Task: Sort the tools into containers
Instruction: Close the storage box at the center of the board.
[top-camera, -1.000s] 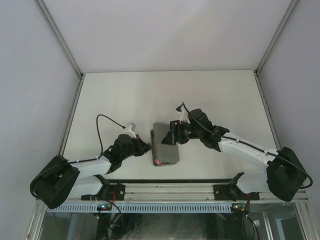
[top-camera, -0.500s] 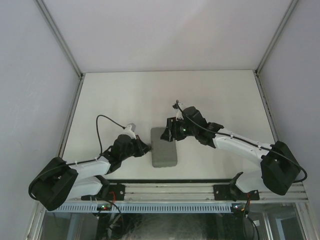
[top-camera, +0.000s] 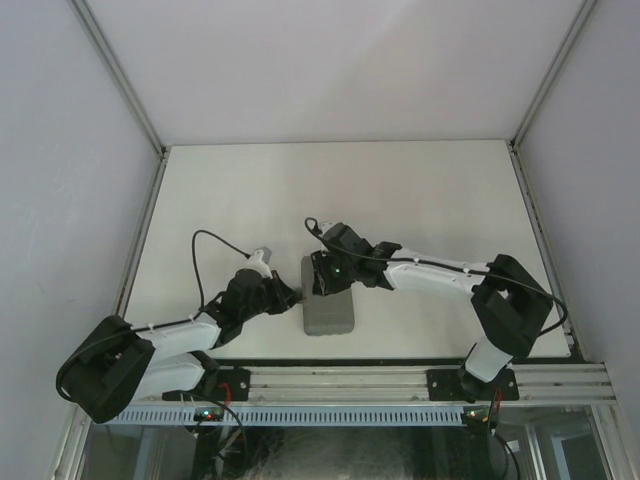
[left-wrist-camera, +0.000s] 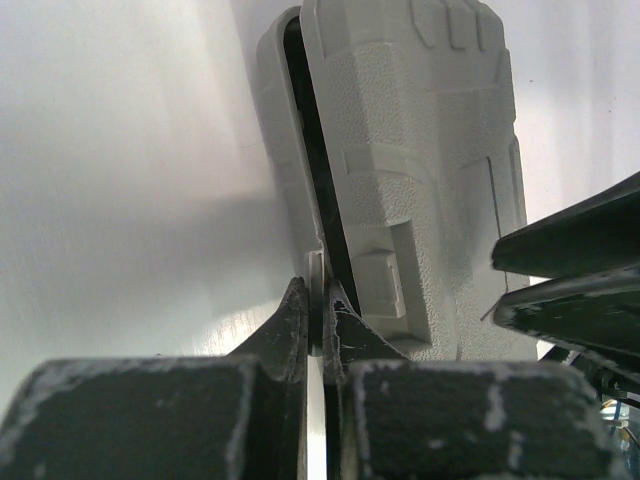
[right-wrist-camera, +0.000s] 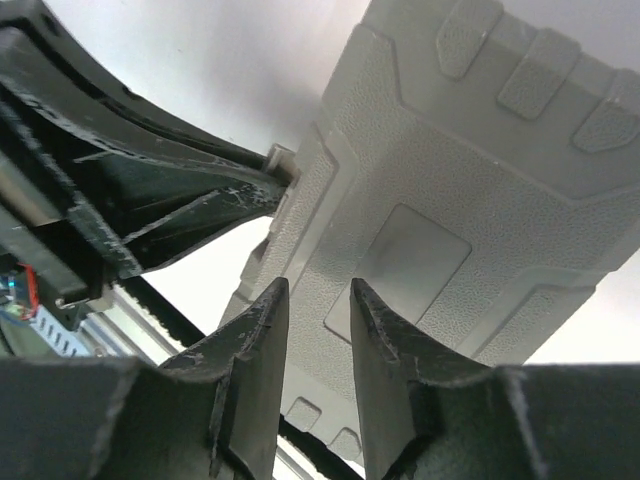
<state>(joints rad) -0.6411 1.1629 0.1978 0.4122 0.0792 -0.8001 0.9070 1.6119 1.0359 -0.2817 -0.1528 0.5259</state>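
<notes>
The grey tool case (top-camera: 332, 315) lies on the white table (top-camera: 420, 200) near its front edge, between the arms; its pebbled, rounded plastic halves are nearly shut, with a dark slit between them; the left gripper (left-wrist-camera: 318, 300) is clamped on a small pale tab at the case's edge; the right gripper (right-wrist-camera: 318, 290) stands over the moulded lid, jaws slightly apart and empty.

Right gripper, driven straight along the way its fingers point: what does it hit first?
The textured lid of the grey plastic tool case, near its flat recessed panel. The right gripper points squarely at it with nothing between. The gap is hard to judge from the wrist view, and it may be close to contact.
</notes>
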